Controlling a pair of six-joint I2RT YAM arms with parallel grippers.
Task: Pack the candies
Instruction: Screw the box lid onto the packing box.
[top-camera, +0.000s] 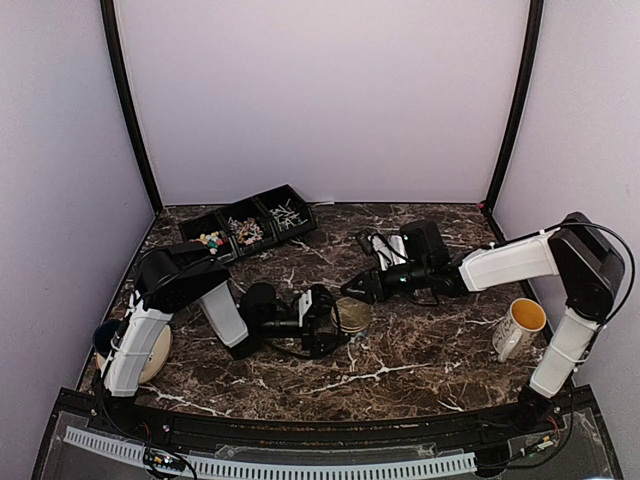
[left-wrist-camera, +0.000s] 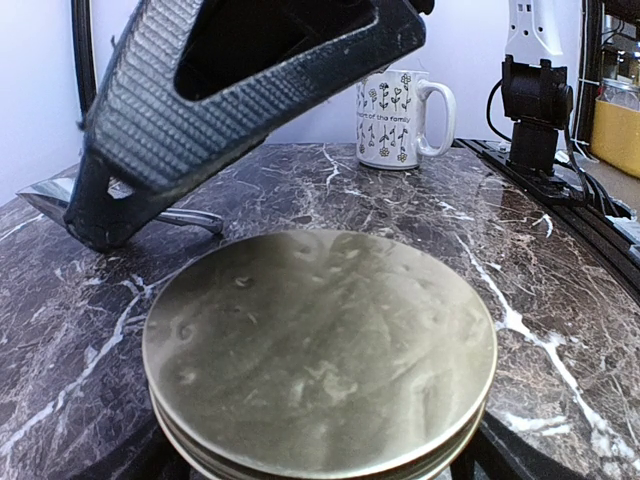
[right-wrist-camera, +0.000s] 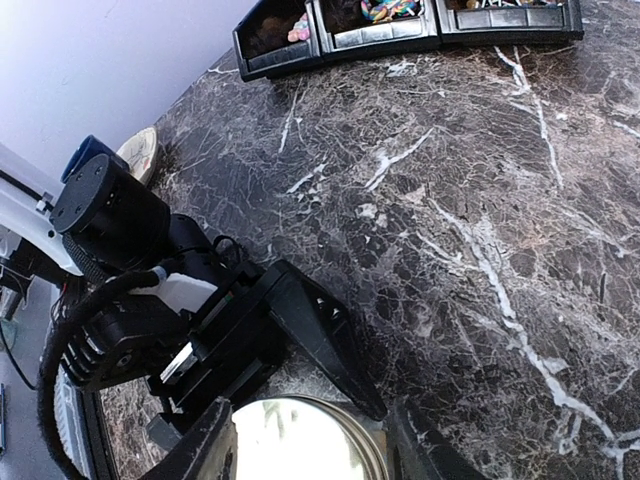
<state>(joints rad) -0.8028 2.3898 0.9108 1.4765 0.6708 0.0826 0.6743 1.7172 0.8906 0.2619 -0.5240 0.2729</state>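
Far left of the gold tin (left-wrist-camera: 320, 350), a beige plate (top-camera: 155, 357) lies at the table's edge. Behind the tin and to its left, a black tray (right-wrist-camera: 380, 38) with three compartments holds the candies (top-camera: 212, 240). They are tiny pieces: pink, green and yellow ones toward its left end, thin whitish wrapped ones at its right end. The left gripper (top-camera: 338, 325) has its jaws spread wide, set against both sides of the tin, whose round, dented lid is on. The right gripper (top-camera: 352, 290) reaches over the tin's far side, its fingers (right-wrist-camera: 215, 445) closing above the lid's edge; they do not grip it. Well right of the tin stands a white flower-printed mug (top-camera: 520, 326), yellow inside. The table (top-camera: 420, 360) is dark marble with white veins, and the walls are pale lilac.
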